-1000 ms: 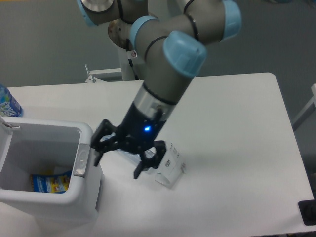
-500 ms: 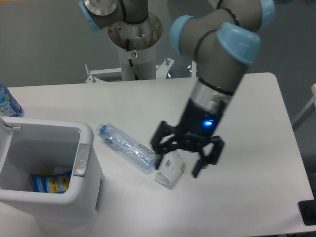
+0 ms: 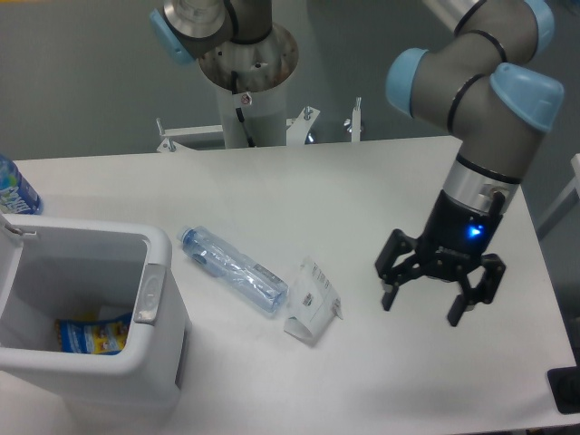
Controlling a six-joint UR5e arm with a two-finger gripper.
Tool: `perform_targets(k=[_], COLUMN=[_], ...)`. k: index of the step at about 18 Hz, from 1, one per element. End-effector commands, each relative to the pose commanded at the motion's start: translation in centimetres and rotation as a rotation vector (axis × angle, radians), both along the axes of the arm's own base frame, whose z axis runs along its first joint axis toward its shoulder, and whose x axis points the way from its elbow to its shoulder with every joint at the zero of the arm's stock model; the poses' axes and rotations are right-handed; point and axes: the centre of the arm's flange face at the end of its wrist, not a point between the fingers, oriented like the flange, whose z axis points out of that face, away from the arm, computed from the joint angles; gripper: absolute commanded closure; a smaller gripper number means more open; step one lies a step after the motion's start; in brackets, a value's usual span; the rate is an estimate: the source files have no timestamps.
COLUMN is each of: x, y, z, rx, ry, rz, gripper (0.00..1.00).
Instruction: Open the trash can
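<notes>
The jaws stand spread wide with nothing between them, the gripper [image 3: 422, 303] hanging well above the white surface [image 3: 399, 181] toward its right side, fingers pointing down. A small blue light glows on the wrist above it. The arm [image 3: 485, 118] rises from there in grey segments with pale blue joint caps, bending back over the far edge to its base column.

Well apart, at the near left corner, the trash can [image 3: 159, 358] stands with its lid up and its mouth showing. A blue and yellow packet [image 3: 91, 333] lies at the bottom inside. Between bin and gripper lie a crushed clear bottle [image 3: 232, 270] and, touching it, a white crumpled carton [image 3: 311, 301].
</notes>
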Motion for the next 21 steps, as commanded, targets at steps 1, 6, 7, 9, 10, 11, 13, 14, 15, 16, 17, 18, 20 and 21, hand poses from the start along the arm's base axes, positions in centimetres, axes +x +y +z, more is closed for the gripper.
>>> perform_targets(k=[1,6,7,9,10,11,13,14,15,16,17,18,20,21], x=[0.3,2.0,2.4,2.7,2.8,2.8,3.3,3.3,3.4,3.4,3.5,3.5,4.1,4.2], y=[0.2,1.3,1.4,1.5,1.4,1.4,1.7,1.7,1.6,1.5,1.3,1.2,1.8,1.8], z=[-0.3,-2.4,-2.8,-2.9,-3.2,-3.5,-3.7,-3.7,-3.7,-3.9,-4.0,-4.1,-4.4,-4.7], rx=[-0.043,-0.25,-0.293,-0.352,-0.379,-0.405,-0.438,-0.443,-0.449,-0.463,-0.484,-0.497,-0.506,-0.509], ry=[0.018,0.066,0.086,0.119,0.119,0.12,0.142,0.145,0.141,0.139,0.136,0.137,0.138,0.134], rz=[-0.009,-0.086,-0.114,-0.162,-0.193,-0.232,-0.297,-0.312,-0.325,-0.344,-0.364,-0.378,-0.393,-0.395], gripper=[0.0,0.0,0.0,0.0,0.0,0.0,0.0,0.0,0.0,0.0,0.0,0.0,0.0,0.0])
